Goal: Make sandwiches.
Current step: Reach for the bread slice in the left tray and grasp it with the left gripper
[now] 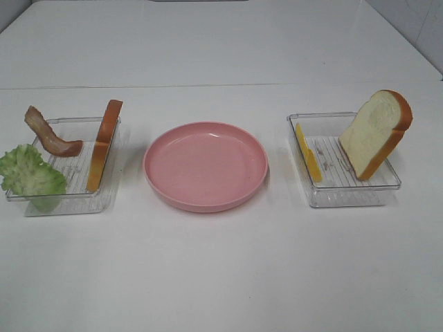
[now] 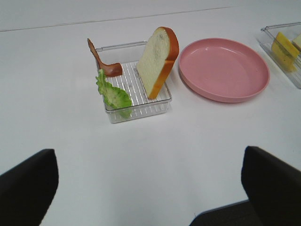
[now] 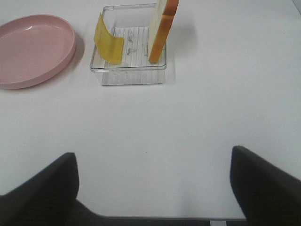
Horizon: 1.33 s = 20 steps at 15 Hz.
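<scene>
At the left of the exterior view a clear left tray [image 1: 76,204] stands on the white table [image 1: 221,277]. The ruffled lettuce [image 1: 31,173] hangs over its lower left corner. The bacon strip [image 1: 52,135] leans at the upper left of this tray. The left bread slice [image 1: 104,145] stands on its edge against the tray's right wall.

In the centre lies the pink plate [image 1: 205,166], apart from both trays.

At the right is the right tray [image 1: 346,197]. The cheese square [image 1: 308,153] leans on its left wall. The right bread slice [image 1: 376,133] stands tilted at its right side.

The left gripper [image 2: 146,155] shows only in its wrist view, its fingers [image 2: 28,188] spread wide over bare table. The right gripper [image 3: 153,155] is also spread wide over bare table and grasps nothing.
</scene>
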Motion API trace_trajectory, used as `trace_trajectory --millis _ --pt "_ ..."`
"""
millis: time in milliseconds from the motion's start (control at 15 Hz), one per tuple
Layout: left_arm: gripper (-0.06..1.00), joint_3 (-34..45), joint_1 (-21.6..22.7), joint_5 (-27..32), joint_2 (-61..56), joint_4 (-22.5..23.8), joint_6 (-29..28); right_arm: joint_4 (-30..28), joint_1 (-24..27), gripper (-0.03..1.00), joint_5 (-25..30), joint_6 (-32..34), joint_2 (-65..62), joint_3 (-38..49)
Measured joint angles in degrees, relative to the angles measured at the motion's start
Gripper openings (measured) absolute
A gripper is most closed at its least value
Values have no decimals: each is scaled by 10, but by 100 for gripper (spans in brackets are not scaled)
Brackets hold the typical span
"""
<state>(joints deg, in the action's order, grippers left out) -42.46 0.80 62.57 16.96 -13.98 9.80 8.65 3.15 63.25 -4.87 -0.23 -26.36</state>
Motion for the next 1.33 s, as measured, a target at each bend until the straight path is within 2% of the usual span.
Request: trace_trajectory --millis 200,400,667,867,933,1000,1333 --pt "98 -90 0 14 167 -1 -6 0 0 85 0 0 0 0" --pt "95 -134 0 28 301 -13 -23 0 0 85 0 0 0 0" --pt "93 -226 -10 51 511 -38 -76 0 0 85 0 0 0 0" --pt "93 -301 -76 68 602 1 -139 0 0 85 0 0 0 0" --pt "93 -332 -114 69 643 32 -173 0 0 85 0 0 0 0" --pt "93 -390 -152 70 702 78 -232 0 0 85 0 0 0 0" --pt "93 -524 -167 69 868 98 -282 0 0 85 0 0 0 0"
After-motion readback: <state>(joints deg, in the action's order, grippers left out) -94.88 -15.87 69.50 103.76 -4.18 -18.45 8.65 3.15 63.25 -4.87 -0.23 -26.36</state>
